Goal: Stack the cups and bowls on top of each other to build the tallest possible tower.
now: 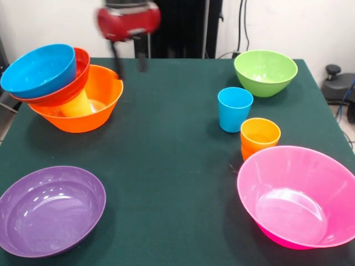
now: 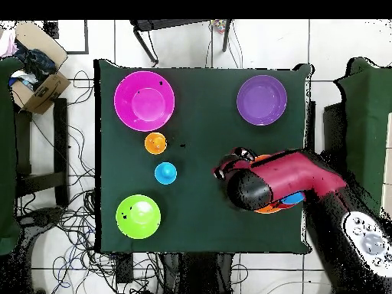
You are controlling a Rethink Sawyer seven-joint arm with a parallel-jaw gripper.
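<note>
The tower stands at the left of the front view: a big orange bowl (image 1: 102, 97) with a yellow cup (image 1: 77, 105) inside it. A red-orange bowl (image 1: 72, 86) leans tilted on them, and a blue bowl (image 1: 39, 69) rests in that. My gripper (image 1: 130, 64) hangs open and empty just right of the tower's rim, above the table. In the overhead view the arm (image 2: 283, 178) covers most of the tower, leaving only an orange edge (image 2: 267, 209) and a bit of the blue bowl. Apart from the tower stand a blue cup (image 1: 234, 108), nested orange cups (image 1: 259, 136), a green bowl (image 1: 265, 71), a pink bowl (image 1: 299, 197) and a purple bowl (image 1: 50, 209).
The dark green table (image 1: 166, 166) carries everything. From overhead the pink bowl (image 2: 144, 99), orange cups (image 2: 155, 142), blue cup (image 2: 165, 173) and green bowl (image 2: 138, 216) line the left side, and the purple bowl (image 2: 262, 99) sits at the top right. A cardboard box (image 2: 38, 88) lies off the table.
</note>
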